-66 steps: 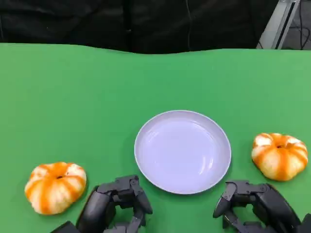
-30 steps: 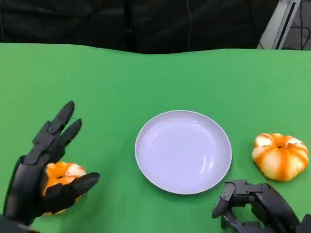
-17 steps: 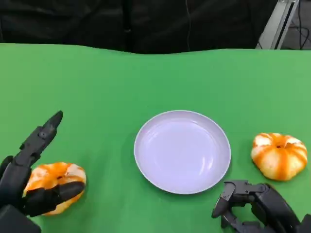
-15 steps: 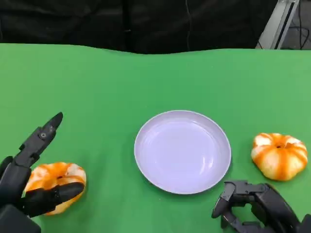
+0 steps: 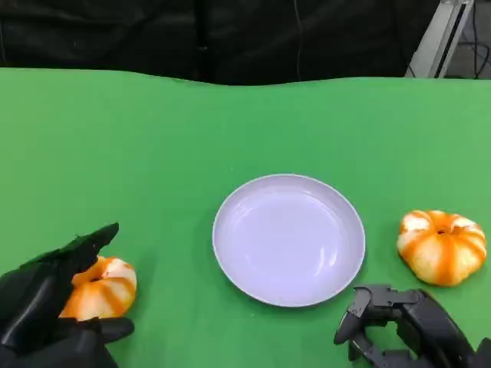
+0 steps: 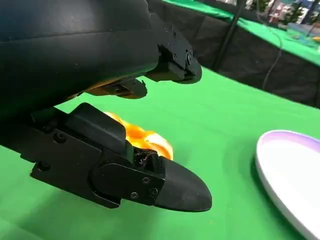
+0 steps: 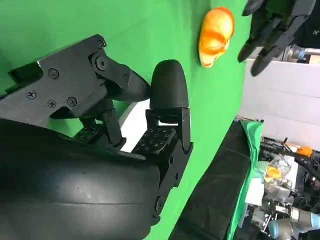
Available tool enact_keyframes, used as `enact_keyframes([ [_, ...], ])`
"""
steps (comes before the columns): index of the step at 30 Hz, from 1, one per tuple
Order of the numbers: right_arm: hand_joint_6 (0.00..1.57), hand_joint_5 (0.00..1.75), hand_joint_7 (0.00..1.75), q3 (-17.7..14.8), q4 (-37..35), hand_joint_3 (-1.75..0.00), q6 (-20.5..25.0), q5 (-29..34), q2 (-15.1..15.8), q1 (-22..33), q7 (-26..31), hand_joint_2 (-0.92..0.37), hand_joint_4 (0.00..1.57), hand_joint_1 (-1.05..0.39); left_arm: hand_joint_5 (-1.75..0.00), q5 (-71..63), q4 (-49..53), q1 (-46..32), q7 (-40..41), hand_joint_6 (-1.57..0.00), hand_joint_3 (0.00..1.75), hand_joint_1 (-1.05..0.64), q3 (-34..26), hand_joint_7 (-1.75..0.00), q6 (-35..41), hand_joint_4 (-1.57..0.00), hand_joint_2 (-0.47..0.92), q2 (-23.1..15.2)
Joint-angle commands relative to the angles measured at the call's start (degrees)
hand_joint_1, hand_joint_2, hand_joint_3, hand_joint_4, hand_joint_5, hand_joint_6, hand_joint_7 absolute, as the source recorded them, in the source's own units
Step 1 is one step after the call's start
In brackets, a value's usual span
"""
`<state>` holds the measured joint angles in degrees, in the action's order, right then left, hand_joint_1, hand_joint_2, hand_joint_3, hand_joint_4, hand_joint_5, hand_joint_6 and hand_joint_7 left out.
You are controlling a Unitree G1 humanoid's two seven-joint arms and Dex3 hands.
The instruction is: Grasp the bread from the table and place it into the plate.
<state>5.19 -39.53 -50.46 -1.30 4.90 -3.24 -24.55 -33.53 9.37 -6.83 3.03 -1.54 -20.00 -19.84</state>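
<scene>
Fingers (image 5: 84, 245) straddle unlabelled bread (image 5: 103, 287) beside plate (image 5: 288, 239).

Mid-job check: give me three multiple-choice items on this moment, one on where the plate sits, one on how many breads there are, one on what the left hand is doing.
1. Where is the plate?
A. Between the two breads
B. At the far edge of the table
C. Under the right hand

2. How many orange-and-white breads lie on the green table?
A. One
B. Two
C. Three

3. What is the state of the left hand?
A. Lifting a bread over the plate
B. Fingers spread around the left bread, not clearly gripping it
C. Resting inside the plate

Answers:
1. A: in the head view the left bread and the right bread flank the plate.
2. B: one lies on each side, and the plate holds nothing.
3. B: its fingers lie on either side of that bread, which sits on the table; the right hand stays curled near the plate.
</scene>
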Motion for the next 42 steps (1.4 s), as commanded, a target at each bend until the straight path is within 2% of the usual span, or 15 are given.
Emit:
enact_keyframes([
  [1, 0.84, 1.48, 1.19, -0.29, 0.61, -0.97, 0.42, -0.36, 0.72, 0.59, 0.42, -0.61, 0.82, -0.12, -0.01, -1.53, 3.17, 1.68, 2.15, -0.35, 0.27, -1.04, 1.63, -0.02, 1.73, -0.39, 0.92, -2.09],
  [9, 0.84, 1.48, 1.20, -0.25, 0.60, -0.98, 0.08, -0.16, 0.81, 0.60, 0.54, -0.60, 0.82, -0.12, 0.00, -2.37, 5.69, 3.18, 3.52, -0.36, 0.31, -1.04, 4.20, -0.01, 4.15, -0.39, 0.92, -3.71],
  [19, 0.83, 1.48, 1.20, -0.29, 0.58, -0.97, -0.32, -0.73, 0.53, 0.71, 0.29, -0.61, 0.81, -0.12, -0.03, -5.10, 8.78, 8.19, -4.23, -0.41, 0.29, -1.04, 9.82, -0.02, 15.10, -0.51, 0.92, -7.05],
  [29, 0.83, 1.50, 1.21, -0.14, 1.15, -0.96, 0.15, -0.38, 0.49, 0.79, 0.66, -0.62, 0.81, -0.12, -0.04, -4.35, 9.26, 11.10, -10.33, -0.54, 0.34, -1.05, 13.53, -0.04, 19.40, -0.61, 0.92, -9.65],
  [31, 0.83, 1.50, 1.20, -0.13, 1.12, -0.95, 0.30, -0.45, 0.47, 0.75, 0.60, -0.61, 0.81, -0.13, -0.05, -3.84, 8.99, 11.15, -10.79, -0.57, 0.29, -0.97, 13.60, -0.04, 19.83, -0.65, 0.92, -9.65],
  [33, 0.83, 1.49, 1.20, -0.10, 1.20, -0.95, 0.45, -0.41, 0.48, 0.77, 0.63, -0.62, 0.81, -0.12, -0.03, -3.08, 8.63, 11.08, -11.21, -0.60, 0.10, -0.64, 13.45, -0.02, 20.22, -0.71, 0.90, -9.48],
  [35, 0.84, 1.49, 1.20, -0.10, 1.24, -0.95, 0.49, -0.39, 0.49, 0.78, 0.64, -0.62, 0.81, -0.12, -0.02, -2.71, 8.48, 11.06, -11.31, -0.61, 0.05, -0.56, 13.52, -0.01, 20.42, -0.73, 0.90, -9.52],
  [39, 0.84, 1.49, 1.19, -0.09, 1.25, -0.95, 0.50, -0.40, 0.49, 0.78, 0.64, -0.62, 0.81, -0.12, -0.01, -2.37, 8.34, 11.08, -11.25, -0.62, 0.02, -0.53, 13.81, -0.01, 20.69, -0.74, 0.91, -9.72],
  [42, 0.84, 1.49, 1.19, -0.12, 0.82, -0.95, 0.21, -0.32, 0.29, 0.67, 0.83, -0.62, 0.81, -0.12, -0.06, 0.16, 9.18, 10.63, -10.73, -0.74, 0.01, -0.28, 12.89, -0.05, 18.63, -0.84, 0.85, -9.49],
])
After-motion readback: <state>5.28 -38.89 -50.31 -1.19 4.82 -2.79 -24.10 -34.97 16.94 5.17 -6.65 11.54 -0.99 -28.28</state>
